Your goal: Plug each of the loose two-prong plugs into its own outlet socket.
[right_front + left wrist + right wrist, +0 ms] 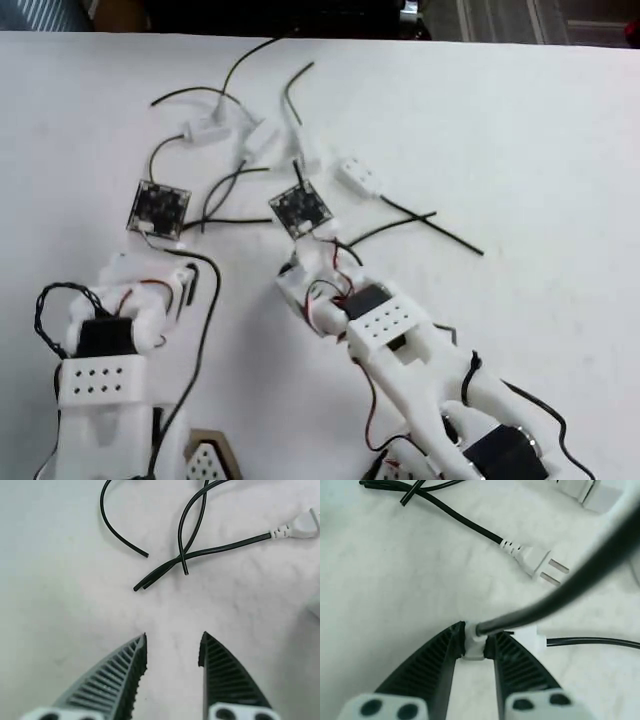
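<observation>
In the right gripper, a small white plug, pinched tight between both fingers. From that plug, a thick black cord going up and away. Held low over the white table, near its middle. Not in an outlet. Just past the fingers, a loose plug lying flat on the table, white, with two metal prongs showing, apart from the held one.

Left gripper partly open, with nothing between its fingers, over bare table. Toward the left edge. Ahead of it, thin black cord ends crossed over each other.

Farther back, toward the far edge, more white plugs lying loose.
</observation>
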Controlling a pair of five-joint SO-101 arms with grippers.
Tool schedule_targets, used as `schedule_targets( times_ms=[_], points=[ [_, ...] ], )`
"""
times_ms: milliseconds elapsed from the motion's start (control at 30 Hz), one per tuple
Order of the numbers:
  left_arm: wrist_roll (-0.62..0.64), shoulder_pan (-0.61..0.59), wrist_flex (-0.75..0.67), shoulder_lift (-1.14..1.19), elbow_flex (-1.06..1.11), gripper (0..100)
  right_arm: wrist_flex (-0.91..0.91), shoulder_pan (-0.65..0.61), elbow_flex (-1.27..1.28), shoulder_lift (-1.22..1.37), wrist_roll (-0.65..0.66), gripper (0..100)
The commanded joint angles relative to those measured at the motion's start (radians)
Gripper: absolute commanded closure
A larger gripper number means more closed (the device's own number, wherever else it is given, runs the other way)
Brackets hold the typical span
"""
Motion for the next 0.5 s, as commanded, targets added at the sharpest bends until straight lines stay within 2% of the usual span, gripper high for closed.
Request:
schedule_targets(
  times_ms=[0, 167, 467],
  points=[
    [0.005, -0.010, -0.014, -0.022, -0.003, 82, 0.019, -0.010, 0.034, 0.002, 0.012, 98.1],
    [0.005, -0.010, -0.014, -0.022, -0.003, 82, 0.076, -0.012, 0.034, 0.002, 0.060, 98.1],
    [0.005, -0.008, -0.015, -0.022, -0.002, 82, 0.140, 0.007, 0.026, -0.001, 0.068, 98.1]
  ],
)
